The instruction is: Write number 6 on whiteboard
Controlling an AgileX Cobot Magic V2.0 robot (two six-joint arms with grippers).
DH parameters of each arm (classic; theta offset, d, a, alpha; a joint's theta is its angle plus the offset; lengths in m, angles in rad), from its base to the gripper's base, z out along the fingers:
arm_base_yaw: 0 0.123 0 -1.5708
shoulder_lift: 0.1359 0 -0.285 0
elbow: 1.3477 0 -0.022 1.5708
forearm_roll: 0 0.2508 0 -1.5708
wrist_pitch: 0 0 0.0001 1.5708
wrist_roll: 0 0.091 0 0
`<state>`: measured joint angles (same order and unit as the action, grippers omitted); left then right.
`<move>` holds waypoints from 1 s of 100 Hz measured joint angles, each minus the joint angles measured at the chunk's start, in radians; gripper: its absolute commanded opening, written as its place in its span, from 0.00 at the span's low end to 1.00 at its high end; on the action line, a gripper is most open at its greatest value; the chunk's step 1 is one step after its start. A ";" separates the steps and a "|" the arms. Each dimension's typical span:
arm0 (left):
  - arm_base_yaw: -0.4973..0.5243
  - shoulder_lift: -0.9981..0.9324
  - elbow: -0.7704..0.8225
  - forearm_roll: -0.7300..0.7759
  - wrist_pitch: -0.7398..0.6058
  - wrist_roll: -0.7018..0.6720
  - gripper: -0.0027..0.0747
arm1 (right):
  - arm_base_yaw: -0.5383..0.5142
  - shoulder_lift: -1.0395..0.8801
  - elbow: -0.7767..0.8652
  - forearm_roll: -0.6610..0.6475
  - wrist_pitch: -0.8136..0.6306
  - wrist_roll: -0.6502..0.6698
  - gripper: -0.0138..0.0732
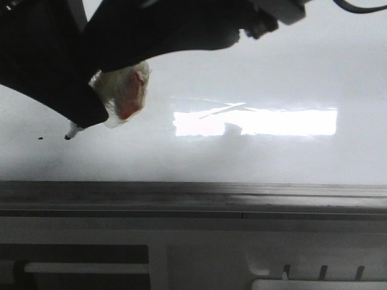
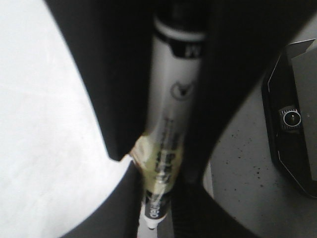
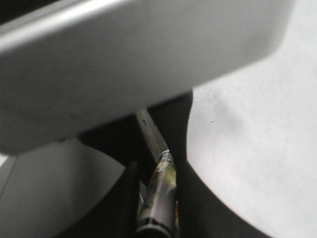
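The whiteboard (image 1: 272, 72) fills the front view, with a bright glare and a grey rail (image 1: 193, 196) along its near edge. No line of the number 6 shows on it, only a tiny black dot (image 1: 40, 138). Dark arm parts (image 1: 54, 78) cover the upper left. A marker tip (image 1: 68, 135) pokes out below them, at the board surface, beside a wad of tape (image 1: 124, 90). My left gripper (image 2: 158, 188) is shut on a white taped marker (image 2: 173, 99). My right gripper (image 3: 157, 168) is shut on a taped marker (image 3: 158, 198). I cannot tell whether it is the same one.
A black camera unit (image 2: 292, 119) sits on a speckled grey surface beside the board in the left wrist view. A large blurred grey panel (image 3: 124, 64) fills the top of the right wrist view. White base parts with dark slots (image 1: 72, 254) lie below the rail.
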<state>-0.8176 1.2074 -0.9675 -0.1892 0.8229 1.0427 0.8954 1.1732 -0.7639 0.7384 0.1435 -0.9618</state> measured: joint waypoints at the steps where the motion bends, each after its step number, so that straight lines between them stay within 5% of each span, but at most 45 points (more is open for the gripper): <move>1: 0.000 0.000 0.000 0.000 0.003 0.000 0.01 | 0.000 0.002 0.000 0.000 0.000 0.000 0.20; 14: 0.000 0.002 0.000 0.000 0.024 -0.017 0.01 | 0.000 0.019 -0.004 -0.002 0.004 -0.006 0.09; 44: 0.000 0.004 0.005 0.002 0.028 -0.026 0.03 | 0.000 0.027 -0.006 -0.002 0.013 -0.008 0.09; 53: 0.000 0.004 0.005 0.001 0.028 -0.026 0.17 | 0.000 0.027 -0.006 -0.002 0.017 -0.008 0.09; 69: 0.000 0.004 0.005 -0.010 0.020 -0.010 0.68 | 0.000 0.029 -0.008 -0.001 0.049 -0.008 0.09; 73: 0.000 0.004 0.005 -0.016 0.013 -0.010 0.74 | 0.000 0.032 -0.008 -0.001 0.061 -0.008 0.09; 100: -0.001 0.004 0.004 -0.035 -0.021 -0.044 0.77 | 0.000 0.036 -0.008 -0.001 0.093 -0.008 0.09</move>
<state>-0.8183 1.2113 -0.9640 -0.2244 0.8016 0.9984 0.8954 1.2095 -0.7716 0.7378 0.2366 -0.9700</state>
